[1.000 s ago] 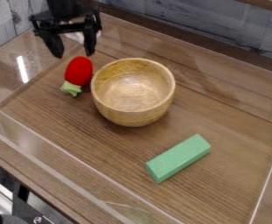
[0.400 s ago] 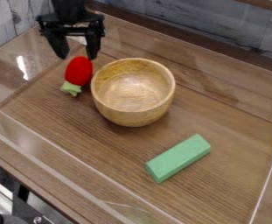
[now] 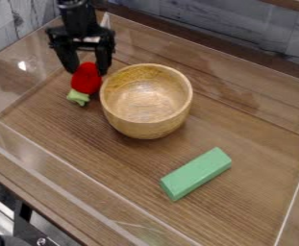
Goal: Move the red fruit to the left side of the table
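The red fruit (image 3: 84, 81), a small strawberry with a green leafy end, lies on the dark wooden table (image 3: 138, 183) just left of the wooden bowl. My gripper (image 3: 84, 60) hangs directly over its upper end, fingers open and straddling the fruit's top. One fingertip (image 3: 61, 63) is to the fruit's left, the other to its right near the bowl's rim. Whether the fingers touch the fruit I cannot tell.
A wooden bowl (image 3: 146, 99) stands right beside the fruit. A green rectangular block (image 3: 197, 173) lies toward the front right. Low clear acrylic walls (image 3: 62, 163) border the tabletop; a tiled wall runs behind.
My gripper has moved right and down from behind the fruit to just over it, staying open. The fruit, bowl and block have not moved.
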`<action>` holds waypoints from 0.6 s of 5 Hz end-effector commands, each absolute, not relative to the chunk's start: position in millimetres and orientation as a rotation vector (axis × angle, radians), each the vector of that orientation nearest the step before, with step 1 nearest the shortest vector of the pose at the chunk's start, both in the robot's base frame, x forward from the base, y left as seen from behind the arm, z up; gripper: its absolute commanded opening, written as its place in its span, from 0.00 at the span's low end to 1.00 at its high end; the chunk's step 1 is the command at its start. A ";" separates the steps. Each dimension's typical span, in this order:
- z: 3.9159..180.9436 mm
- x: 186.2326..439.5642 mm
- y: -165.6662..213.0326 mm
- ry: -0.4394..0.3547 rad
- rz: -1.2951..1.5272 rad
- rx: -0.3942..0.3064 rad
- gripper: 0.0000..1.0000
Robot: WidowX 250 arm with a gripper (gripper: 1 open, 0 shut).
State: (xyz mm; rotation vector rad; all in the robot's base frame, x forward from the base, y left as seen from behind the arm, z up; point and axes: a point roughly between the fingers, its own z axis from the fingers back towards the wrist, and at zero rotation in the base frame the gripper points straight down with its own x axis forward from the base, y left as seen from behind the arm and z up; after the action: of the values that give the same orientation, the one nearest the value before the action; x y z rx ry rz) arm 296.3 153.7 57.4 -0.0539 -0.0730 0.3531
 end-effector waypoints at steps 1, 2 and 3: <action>76.7 306.5 162.8 -0.134 0.336 -0.025 1.00; 78.3 309.1 161.9 -0.130 0.322 -0.024 1.00; 77.2 310.0 169.8 -0.125 0.330 -0.020 1.00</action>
State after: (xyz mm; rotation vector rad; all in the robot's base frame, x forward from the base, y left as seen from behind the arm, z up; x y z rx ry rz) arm 303.0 161.1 60.2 -0.0474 -0.0697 0.3357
